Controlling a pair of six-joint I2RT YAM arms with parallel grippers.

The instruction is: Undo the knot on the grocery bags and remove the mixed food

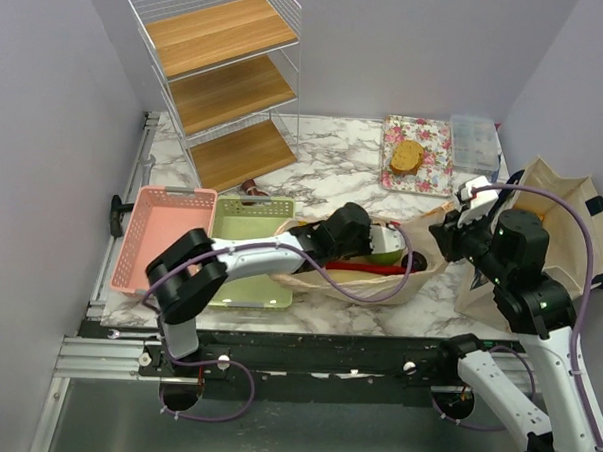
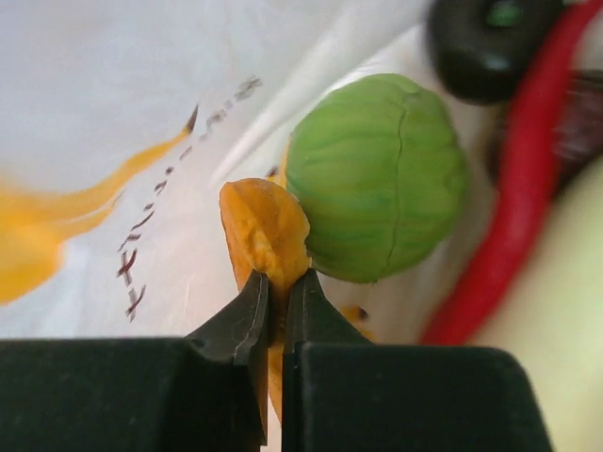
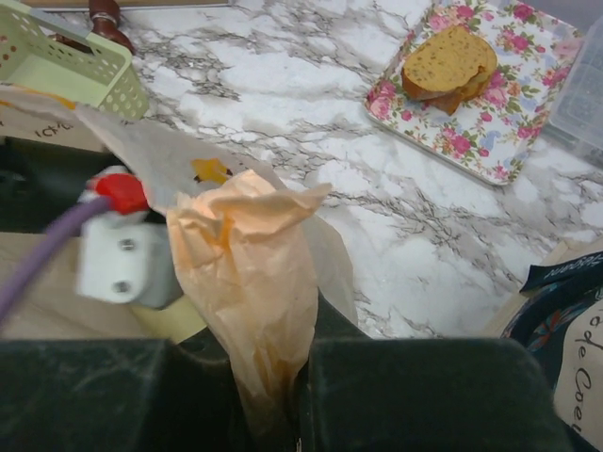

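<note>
Grocery bag (image 1: 424,276) of thin translucent tan plastic with orange print lies open on its side on the white marbled surface (image 1: 344,168), just right of the pale green basket (image 1: 252,224). The left pincer (image 2: 280,282) reaches inside it, clenched on an orange-gold crinkled piece (image 2: 264,226); bread or a fold of bag, I cannot tell. Just beside that piece sits the green round vegetable (image 2: 377,179), with the long red chilli (image 2: 513,207) curving along its far side. The right pincer (image 3: 273,377) is clamped on a twisted bunch of the bag's edge. Farther back, a brown bread slice (image 3: 448,61) rests on a floral tray (image 3: 471,141).
</note>
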